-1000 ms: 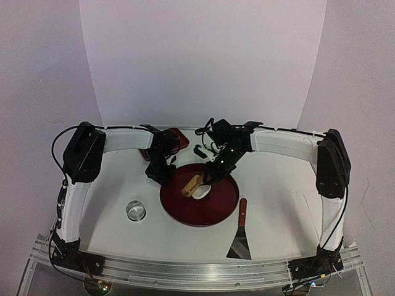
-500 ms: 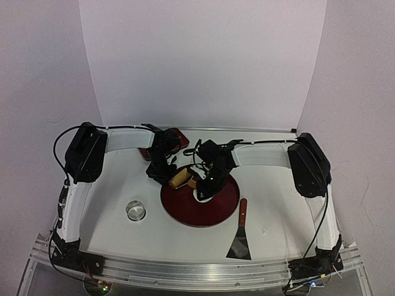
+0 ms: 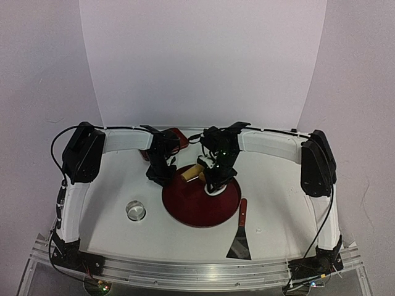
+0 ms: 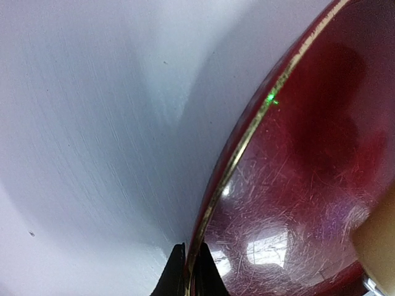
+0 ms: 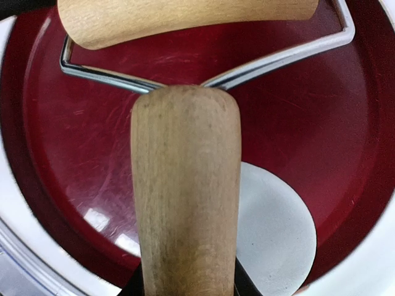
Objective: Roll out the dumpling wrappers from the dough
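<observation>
From above, my left pincer [image 3: 162, 174] sits at the far-left rim of the round red tray [image 3: 203, 213], and my right pincer [image 3: 213, 177] hangs over it carrying the wooden roller [image 3: 192, 173]. On the left wrist camera that pincer is clenched on the tray's rim. On the right wrist camera the pincer grasps the roller's handle, and the soft white flattened dough [image 5: 278, 231] lies on the tray just right of it. I judge the dough light, limp and easily torn, so I would press it and lift only by an edge

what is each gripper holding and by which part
The right gripper is shut on the roller by its wooden handle; the left gripper pinches the red tray at its rim.
</observation>
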